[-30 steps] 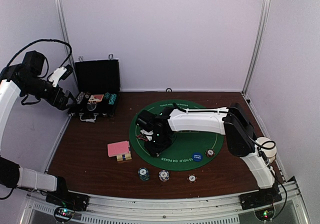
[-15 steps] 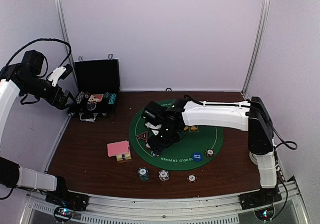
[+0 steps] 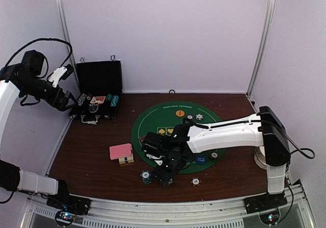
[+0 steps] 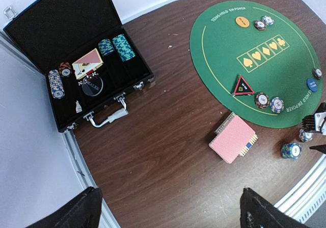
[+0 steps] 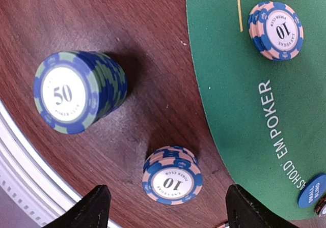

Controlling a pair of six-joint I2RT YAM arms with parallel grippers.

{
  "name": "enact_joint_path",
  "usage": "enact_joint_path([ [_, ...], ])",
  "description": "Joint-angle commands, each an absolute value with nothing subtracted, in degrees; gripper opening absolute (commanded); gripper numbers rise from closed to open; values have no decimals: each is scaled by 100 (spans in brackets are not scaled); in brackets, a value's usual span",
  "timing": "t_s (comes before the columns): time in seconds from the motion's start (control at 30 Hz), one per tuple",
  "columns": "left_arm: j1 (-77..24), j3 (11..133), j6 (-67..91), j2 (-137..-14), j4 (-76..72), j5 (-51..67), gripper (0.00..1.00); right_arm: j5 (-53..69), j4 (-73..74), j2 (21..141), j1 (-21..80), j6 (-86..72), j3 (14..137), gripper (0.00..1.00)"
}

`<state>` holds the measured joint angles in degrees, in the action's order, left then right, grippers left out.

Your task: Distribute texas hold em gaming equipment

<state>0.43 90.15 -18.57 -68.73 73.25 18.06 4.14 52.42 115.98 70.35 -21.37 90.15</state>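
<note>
My right gripper (image 3: 164,177) (image 5: 168,215) is open and empty, low over the wood in front of the green mat (image 3: 214,131). A pink-blue "10" chip stack (image 5: 172,174) stands between its fingers, apart from both. A taller blue-green "50" stack (image 5: 76,92) (image 3: 146,176) stands to its left. Another "10" stack (image 5: 275,30) lies on the mat. The blue button (image 3: 201,159) (image 5: 311,191), orange button (image 3: 180,113) (image 4: 242,21), triangle marker (image 4: 244,85) and pink cards (image 3: 121,151) (image 4: 233,138) lie still. My left gripper (image 3: 68,101) (image 4: 170,215) is open and empty, held high at the far left.
The open black case (image 3: 97,101) (image 4: 76,70) holds more chip stacks and cards at the back left. Single chips (image 3: 195,181) (image 3: 214,155) lie near the mat's front edge. The table's metal front rail (image 3: 168,207) runs just in front of the right gripper.
The right arm swung from the mat's left part toward the front edge and now hovers over the "10" stack on the wood. The left arm has not moved.
</note>
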Motion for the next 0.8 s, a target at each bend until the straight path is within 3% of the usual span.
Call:
enact_joint_path([
  [0.0, 79, 9240, -1907, -6908, 7296, 1898, 98, 359, 5079, 11748, 7018, -2218, 9055, 81],
  [0.37, 81, 9185, -1922, -6876, 7296, 1872, 98, 365, 5106, 12059, 7018, -2114, 9124, 74],
  [0.77, 80, 9176, -1941, -6842, 7298, 1816, 97, 344, 5122, 12149, 7014, -2101, 9246, 53],
])
